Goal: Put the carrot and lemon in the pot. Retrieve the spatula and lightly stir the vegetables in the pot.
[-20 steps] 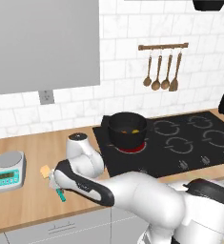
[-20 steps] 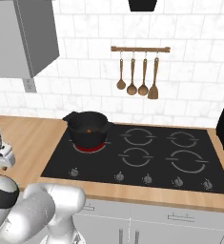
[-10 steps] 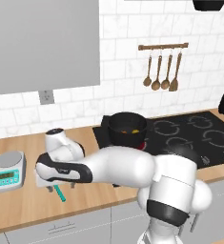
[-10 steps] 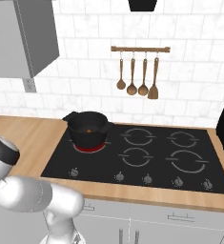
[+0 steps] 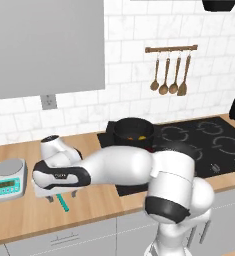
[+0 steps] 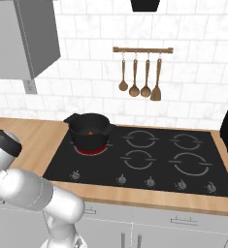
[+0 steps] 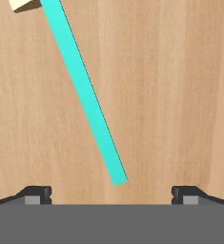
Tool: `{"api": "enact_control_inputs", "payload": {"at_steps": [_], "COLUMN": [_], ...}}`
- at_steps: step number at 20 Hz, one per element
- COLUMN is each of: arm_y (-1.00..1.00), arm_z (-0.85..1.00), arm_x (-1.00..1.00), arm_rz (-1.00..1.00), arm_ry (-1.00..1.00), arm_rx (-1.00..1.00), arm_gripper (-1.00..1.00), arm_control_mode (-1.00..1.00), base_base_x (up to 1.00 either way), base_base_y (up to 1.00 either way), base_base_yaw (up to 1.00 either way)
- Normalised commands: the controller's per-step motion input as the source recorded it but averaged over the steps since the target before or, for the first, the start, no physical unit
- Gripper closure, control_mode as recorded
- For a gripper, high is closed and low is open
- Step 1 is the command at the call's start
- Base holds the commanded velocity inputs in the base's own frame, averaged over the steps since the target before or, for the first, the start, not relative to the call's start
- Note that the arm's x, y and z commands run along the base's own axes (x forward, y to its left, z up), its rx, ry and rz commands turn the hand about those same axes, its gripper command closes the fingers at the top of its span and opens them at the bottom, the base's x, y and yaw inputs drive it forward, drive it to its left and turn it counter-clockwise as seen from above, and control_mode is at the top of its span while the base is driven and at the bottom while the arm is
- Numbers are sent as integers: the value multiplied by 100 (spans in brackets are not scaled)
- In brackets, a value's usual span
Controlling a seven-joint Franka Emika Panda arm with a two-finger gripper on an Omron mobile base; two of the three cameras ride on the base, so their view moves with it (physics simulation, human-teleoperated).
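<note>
Hovering over the spatula on the counter, gripper spread wide and empty; next it's needing to drop down and pinch that handle.

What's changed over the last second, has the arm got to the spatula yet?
The arm has swung left, away from the hob, and come down over the spatula lying on the wooden counter. The gripper now hangs open above the teal handle, one fingertip on either side, not yet closed on it. The spatula has not moved, and the pot still sits on the red burner with the vegetables inside.
</note>
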Motion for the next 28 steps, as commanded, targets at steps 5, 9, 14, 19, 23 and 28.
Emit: {"api": "enact_control_inputs", "payload": {"at_steps": [5, 9, 14, 19, 23, 28], "arm_y": [0, 0, 0, 0, 0, 0], "arm_z": [-25, -25, -20, -21, -20, -11], "arm_x": [4, 0, 0, 0, 0, 0], "arm_rz": [0, 0, 0, 0, 0, 0], "arm_ry": [0, 0, 0, 0, 0, 0], "arm_rx": [0, 0, 0, 0, 0, 0], "arm_gripper": [-100, -100, -100, -100, -100, -100], "arm_control_mode": [-100, -100, -100, -100, -100, -100], "base_base_x": [0, 0, 0, 0, 0, 0], "base_base_y": [0, 0, 0, 0, 0, 0], "base_base_yaw": [0, 0, 0, 0, 0, 0]}}
